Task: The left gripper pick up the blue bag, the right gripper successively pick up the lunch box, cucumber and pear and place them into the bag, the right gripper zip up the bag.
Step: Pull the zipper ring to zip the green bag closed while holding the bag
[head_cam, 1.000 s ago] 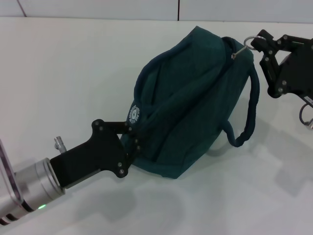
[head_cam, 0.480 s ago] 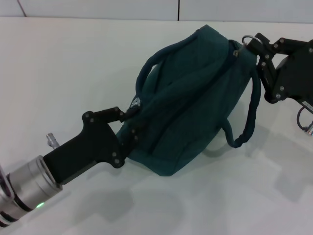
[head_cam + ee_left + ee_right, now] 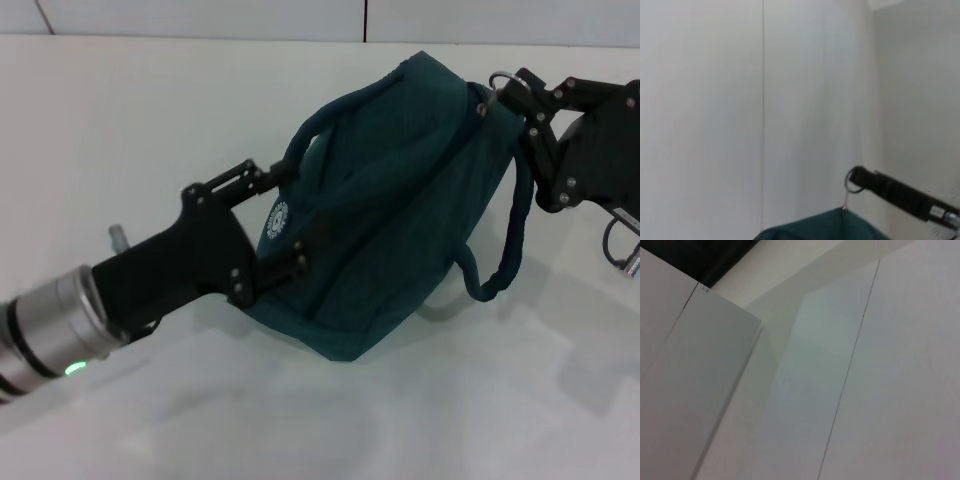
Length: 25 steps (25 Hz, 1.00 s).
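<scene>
In the head view, the left gripper (image 3: pixel 272 222) is at the side of the blue bag (image 3: pixel 400 200) near the round white logo (image 3: pixel 277 221), with the fingers opening, and the bag is hanging tilted above the white table (image 3: pixel 150 120). The right gripper (image 3: pixel 515 100) is pinching the ring zipper pull (image 3: pixel 503 78) at the top corner of the bag, its fingers closed on it. One padded handle (image 3: pixel 505 250) is dangling loose at the side. The bag is looking soft and light, it is folding and sagging, so I think one hand should be gripping the fabric firmly while the other is pulling the ring. The mouth of the bag appears already closed, and nothing inside can be seen; lunch box, cucumber and pear are not showing anywhere. In the left wrist view, only the top edge of the bag (image 3: pixel 825 227) and the ring (image 3: pixel 854 181) held by the right gripper (image 3: pixel 862 176) are showing before a white wall. The right wrist view is showing only white panels.
</scene>
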Available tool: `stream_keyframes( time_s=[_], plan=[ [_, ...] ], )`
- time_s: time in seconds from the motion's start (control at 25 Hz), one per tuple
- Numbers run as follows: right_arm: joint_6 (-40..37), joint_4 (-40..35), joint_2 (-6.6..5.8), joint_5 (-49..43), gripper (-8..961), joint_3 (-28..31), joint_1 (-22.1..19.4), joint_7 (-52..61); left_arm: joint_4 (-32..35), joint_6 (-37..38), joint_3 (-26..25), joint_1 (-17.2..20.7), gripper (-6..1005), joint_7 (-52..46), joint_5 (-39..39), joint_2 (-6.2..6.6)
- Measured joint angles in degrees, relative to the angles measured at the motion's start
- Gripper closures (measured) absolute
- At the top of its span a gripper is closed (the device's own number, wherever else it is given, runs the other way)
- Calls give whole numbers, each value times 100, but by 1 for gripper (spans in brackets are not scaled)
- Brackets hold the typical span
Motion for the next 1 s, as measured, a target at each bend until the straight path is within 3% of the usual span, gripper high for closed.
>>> stream_keyframes(
  time_s=[0.4, 0.72, 1.0],
  plan=[
    [34, 9, 0, 11, 942, -93, 19, 0, 371, -200, 15, -689, 132, -864, 489, -14],
    [18, -1, 0, 17, 942, -169, 28, 0, 339, -588, 1, -858, 112, -994, 454, -38],
    [12, -1, 0, 16, 941, -236, 28, 0, 321, -646, 21, -816, 237, -769, 477, -50]
  ],
)
